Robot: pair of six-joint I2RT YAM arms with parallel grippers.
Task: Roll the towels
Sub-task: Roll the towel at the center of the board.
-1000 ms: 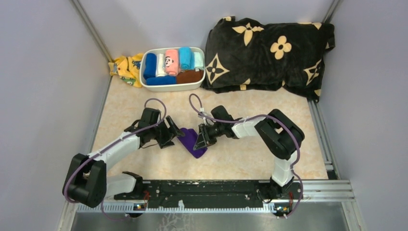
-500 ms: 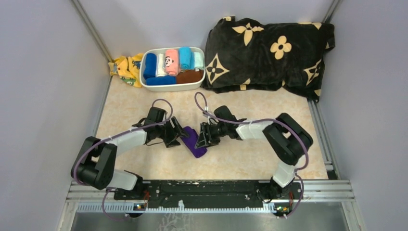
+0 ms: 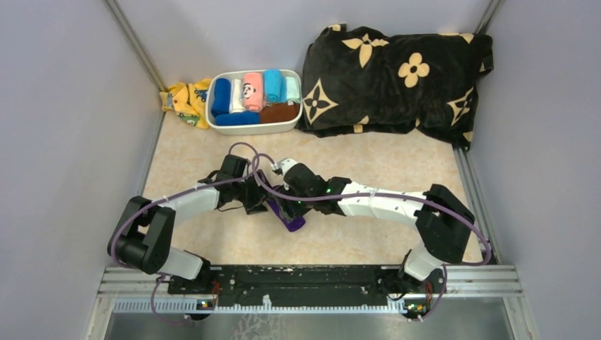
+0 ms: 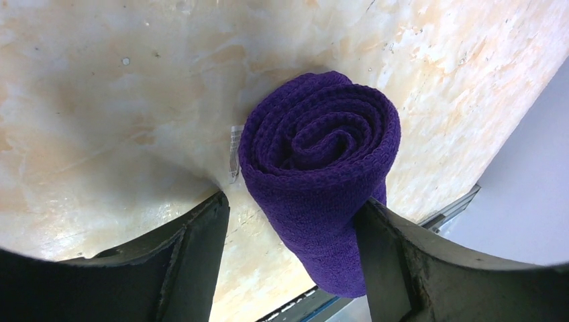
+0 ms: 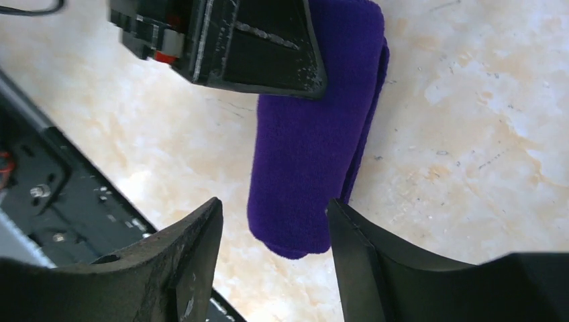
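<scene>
The purple towel (image 3: pixel 292 219) lies as a tight roll on the table between the two arms. In the left wrist view its spiral end (image 4: pixel 322 144) faces the camera. My left gripper (image 4: pixel 293 204) is open astride it, the right finger against the roll and the left finger apart from it. My right gripper (image 5: pixel 272 208) is open around the roll's other end (image 5: pixel 302 168), with the left gripper's finger (image 5: pixel 268 47) lying over the far part. The pink panda towel (image 3: pixel 251 91) stands rolled in the white bin (image 3: pixel 212 119).
The bin at the back holds several other rolled towels. A yellow patterned cloth (image 3: pixel 183 99) lies left of it, and a big black flowered blanket (image 3: pixel 397 71) is at the back right. Walls close both sides; a metal rail (image 3: pixel 312 278) runs along the near edge.
My right arm has stretched left over the purple towel and its jaws have opened. The left gripper has moved in toward the towel, which now lies rolled up.
</scene>
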